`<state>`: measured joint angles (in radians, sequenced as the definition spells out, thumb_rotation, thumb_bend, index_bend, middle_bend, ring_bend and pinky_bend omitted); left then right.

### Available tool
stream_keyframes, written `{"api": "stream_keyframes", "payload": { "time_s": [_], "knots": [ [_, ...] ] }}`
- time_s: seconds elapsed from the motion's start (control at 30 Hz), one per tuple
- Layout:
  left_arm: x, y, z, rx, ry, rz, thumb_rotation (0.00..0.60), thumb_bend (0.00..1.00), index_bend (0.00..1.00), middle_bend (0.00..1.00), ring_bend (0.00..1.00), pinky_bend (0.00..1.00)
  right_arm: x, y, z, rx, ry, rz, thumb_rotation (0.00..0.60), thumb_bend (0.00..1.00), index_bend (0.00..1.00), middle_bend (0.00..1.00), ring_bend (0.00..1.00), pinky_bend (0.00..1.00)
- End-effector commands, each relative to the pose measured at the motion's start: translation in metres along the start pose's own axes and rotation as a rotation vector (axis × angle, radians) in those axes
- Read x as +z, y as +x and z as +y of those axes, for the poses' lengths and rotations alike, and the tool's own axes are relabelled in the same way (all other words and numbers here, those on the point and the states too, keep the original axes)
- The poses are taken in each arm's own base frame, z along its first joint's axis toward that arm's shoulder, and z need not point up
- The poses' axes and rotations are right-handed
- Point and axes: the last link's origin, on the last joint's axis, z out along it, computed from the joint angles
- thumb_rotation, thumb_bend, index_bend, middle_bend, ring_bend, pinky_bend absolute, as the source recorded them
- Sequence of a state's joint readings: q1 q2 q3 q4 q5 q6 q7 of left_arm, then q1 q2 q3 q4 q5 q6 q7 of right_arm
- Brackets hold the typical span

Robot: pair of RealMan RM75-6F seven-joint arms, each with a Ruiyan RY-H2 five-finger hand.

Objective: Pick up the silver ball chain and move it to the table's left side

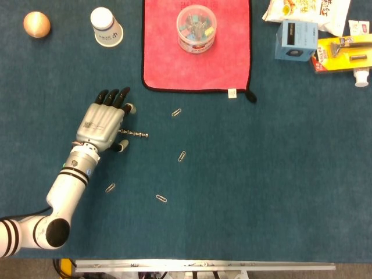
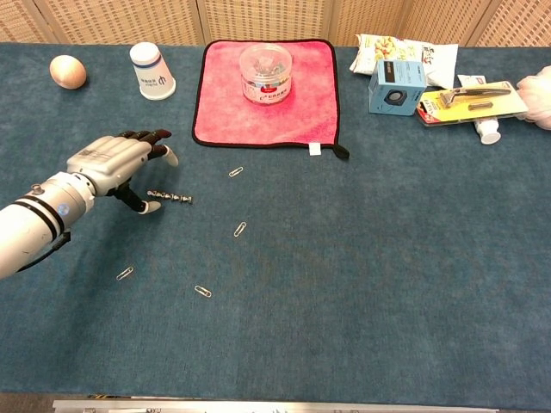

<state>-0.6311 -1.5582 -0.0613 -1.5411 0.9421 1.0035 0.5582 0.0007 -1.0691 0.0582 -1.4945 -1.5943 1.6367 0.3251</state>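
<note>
left hand (image 1: 103, 123): palm down over the desk's left half, fingers spread and empty; thumb tip just beside the chain's near end, contact unclear from either view
right hand: not visible in head or chest view
silver ball chain (image 1: 133, 134): lies flat on the desk (image 1: 261, 174) in a short, nearly straight line, left of centre, just right of the left hand; in the chest view (image 2: 170, 197) it sits free on the cloth surface, not lifted
paper clips: four loose on the desk; one (image 1: 176, 112) near the pink cloth's front edge, one (image 1: 182, 156) toward the middle, one (image 1: 161, 198) closer to the front edge, one (image 1: 110, 188) beside the left forearm
pink cloth (image 1: 168, 52): at the back edge, centre-left, black trim
clear tub (image 1: 196, 28): stands on the pink cloth, coloured clips inside
white cup (image 1: 106, 26): upside down, back-left area, left of the cloth
egg (image 1: 36, 24): back-left corner, well apart from the cup
blue box (image 1: 296, 40): back-right area
snack bags (image 1: 308, 11): behind the blue box at the back edge
razor pack (image 1: 343, 52): yellow card, back-right corner, just right of the blue box
</note>
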Motion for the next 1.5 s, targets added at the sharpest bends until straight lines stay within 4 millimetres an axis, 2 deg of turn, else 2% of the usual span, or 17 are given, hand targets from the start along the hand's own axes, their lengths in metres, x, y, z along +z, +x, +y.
{"api": "stream_keyframes", "payload": {
  "time_s": [0.03, 0.53, 1.5],
  "knots": [
    [0.0, 0.0, 0.0, 0.004, 0.003, -0.003, 0.6, 0.23, 0.32, 0.0, 0.0, 0.05, 0.0, 0.0, 0.0, 0.0, -0.001, 0.0, 0.6, 0.0, 0.08, 0.08, 0.0, 0.0],
    [0.004, -0.004, -0.002, 0.019, 0.024, -0.012, 0.6, 0.26, 0.43, 0.0, 0.0, 0.05, 0.0, 0.0, 0.001, 0.002, -0.003, -0.002, 0.6, 0.0, 0.08, 0.08, 0.0, 0.0],
    [0.009, -0.012, -0.004, 0.041, 0.061, -0.009, 0.6, 0.3, 0.5, 0.0, 0.0, 0.06, 0.001, 0.0, 0.002, 0.004, -0.005, -0.006, 0.6, 0.0, 0.08, 0.08, 0.0, 0.0]
  ]
}}
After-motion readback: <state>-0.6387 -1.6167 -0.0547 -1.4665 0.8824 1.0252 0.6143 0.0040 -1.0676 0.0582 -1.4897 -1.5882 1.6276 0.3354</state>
